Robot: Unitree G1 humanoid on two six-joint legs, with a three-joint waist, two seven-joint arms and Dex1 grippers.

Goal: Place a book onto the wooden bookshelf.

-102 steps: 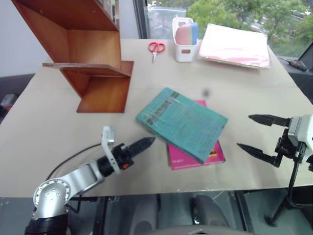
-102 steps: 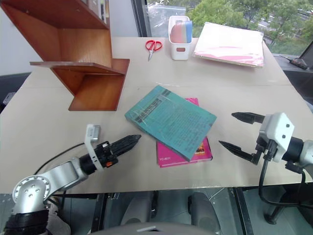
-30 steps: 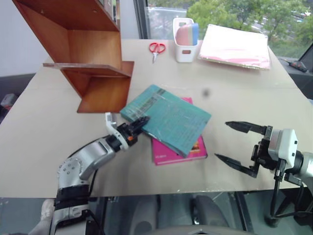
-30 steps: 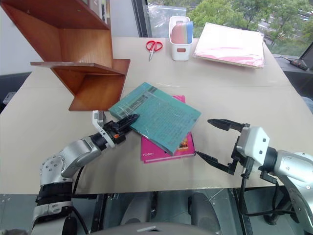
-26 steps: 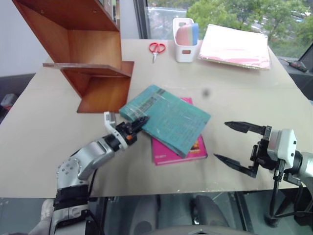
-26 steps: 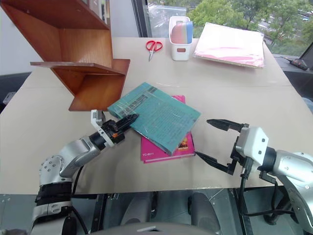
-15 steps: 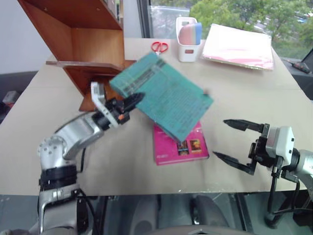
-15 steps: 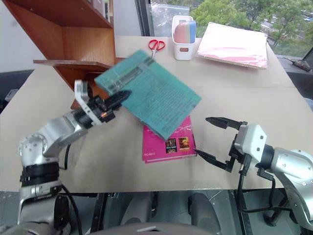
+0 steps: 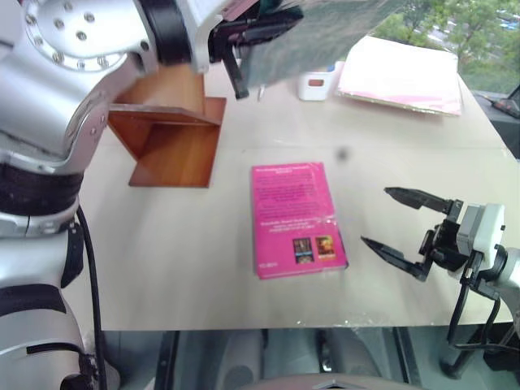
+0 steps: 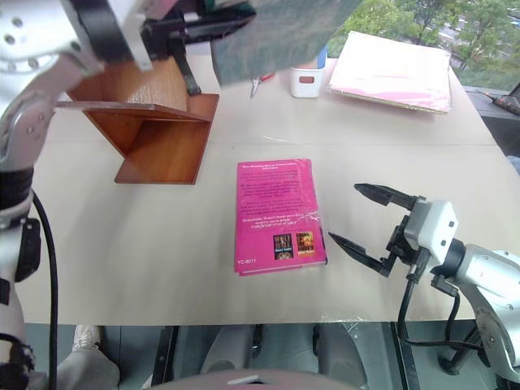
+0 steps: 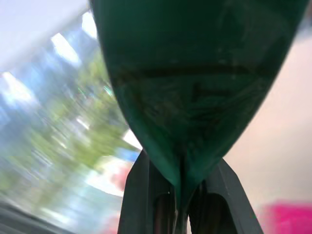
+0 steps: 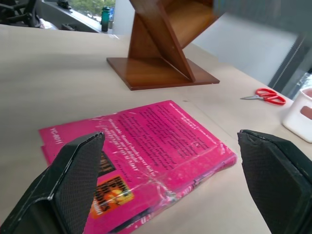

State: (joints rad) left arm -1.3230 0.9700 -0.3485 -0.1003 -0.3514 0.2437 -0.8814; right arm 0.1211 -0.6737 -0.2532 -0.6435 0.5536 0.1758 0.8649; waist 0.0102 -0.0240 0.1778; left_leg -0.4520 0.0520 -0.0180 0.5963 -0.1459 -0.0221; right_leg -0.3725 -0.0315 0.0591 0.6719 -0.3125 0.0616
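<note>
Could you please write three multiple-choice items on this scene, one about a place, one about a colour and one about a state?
1. Where is the book?
A. Held up in the air in the left gripper
B. Flat on the table
C. Under the scissors

2. What colour is the book left lying on the table?
A. Yellow
B. Magenta pink
C. White

3. How is the right gripper?
A. Shut on a folder
B. Shut on the scissors
C. Open, holding nothing

Answers:
1 A: the teal-green book hangs above the table near the wooden bookshelf, and the left wrist view shows the fingers closed on its edge.
2 B: the pink book lies flat in the middle of the table.
3 C: its two fingers stand apart beside the pink book, with nothing between them.
</note>
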